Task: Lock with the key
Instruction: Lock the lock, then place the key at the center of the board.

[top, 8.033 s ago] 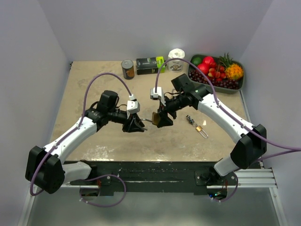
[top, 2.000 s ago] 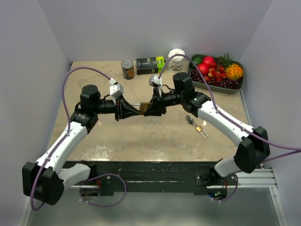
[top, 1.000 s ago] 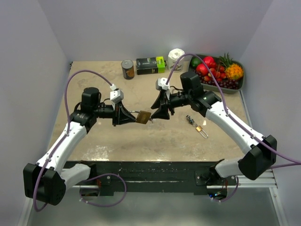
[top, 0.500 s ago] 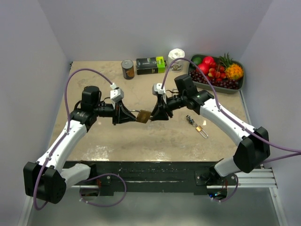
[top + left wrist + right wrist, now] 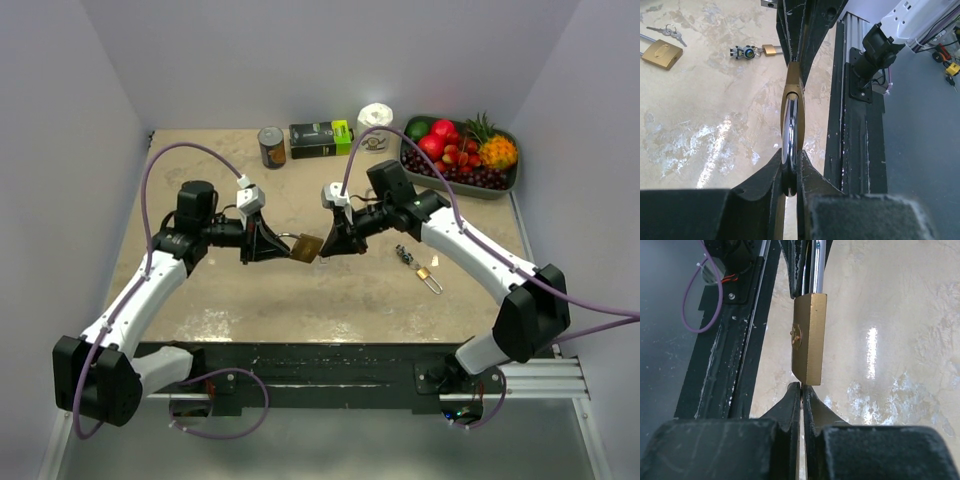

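A brass padlock (image 5: 306, 248) hangs in the air above the middle of the table. My left gripper (image 5: 283, 245) is shut on its chrome shackle (image 5: 790, 135); in the left wrist view the lock (image 5: 791, 92) shows edge-on past my left gripper (image 5: 790, 156). My right gripper (image 5: 325, 245) meets the lock from the right. In the right wrist view the gripper (image 5: 802, 386) is shut just under the lock's bottom end (image 5: 809, 342). Only a thin sliver of the key shows between its pads.
A small padlock (image 5: 427, 274) with a keychain (image 5: 404, 254) lies right of centre. Another brass padlock with keys (image 5: 660, 52) lies on the table. A can (image 5: 271, 146), a dark box (image 5: 320, 138), a white roll (image 5: 376, 125) and a fruit tray (image 5: 514, 170) line the back.
My right gripper has moved left, back to the padlock's bottom end, and closed there. The left gripper has kept its hold on the shackle, barely moving.
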`<state>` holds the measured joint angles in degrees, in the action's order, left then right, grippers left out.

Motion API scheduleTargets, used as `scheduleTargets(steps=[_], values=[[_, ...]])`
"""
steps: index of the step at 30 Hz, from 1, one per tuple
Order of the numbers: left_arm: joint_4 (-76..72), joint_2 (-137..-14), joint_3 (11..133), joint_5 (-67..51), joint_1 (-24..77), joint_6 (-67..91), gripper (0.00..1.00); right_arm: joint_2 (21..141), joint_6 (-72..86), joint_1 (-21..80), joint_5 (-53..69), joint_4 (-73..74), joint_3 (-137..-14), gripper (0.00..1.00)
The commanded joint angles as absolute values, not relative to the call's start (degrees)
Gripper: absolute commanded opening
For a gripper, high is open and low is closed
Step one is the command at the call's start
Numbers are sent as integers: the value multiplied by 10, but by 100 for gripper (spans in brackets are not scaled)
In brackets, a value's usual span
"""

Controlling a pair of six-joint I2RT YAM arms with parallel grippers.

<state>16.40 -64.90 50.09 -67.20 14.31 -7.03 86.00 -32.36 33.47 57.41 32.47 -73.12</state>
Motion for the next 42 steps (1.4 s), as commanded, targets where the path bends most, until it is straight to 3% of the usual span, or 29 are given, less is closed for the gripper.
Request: scheduleTargets(steps=[1, 17, 26, 32, 34, 42], values=[[101, -641, 542, -712, 133, -59, 0, 865, -375, 330, 590, 389, -751, 0], [-61, -634, 523, -711, 77, 85, 0, 932, -394, 224, 613, 437, -744, 0], [-47, -634, 525, -714, 53, 64, 0, 947, -360, 221, 610, 424, -756, 0], [-50, -630, 517, -667, 51, 65, 0, 947, 8, 218, 373, 101, -716, 0], [-52, -628, 513, -651, 51, 68, 0, 968, 98, 219, 283, 88, -728, 0], [-53, -614, 493, -572, 51, 78, 0, 1040, 205, 230, 170, 59, -769, 0]])
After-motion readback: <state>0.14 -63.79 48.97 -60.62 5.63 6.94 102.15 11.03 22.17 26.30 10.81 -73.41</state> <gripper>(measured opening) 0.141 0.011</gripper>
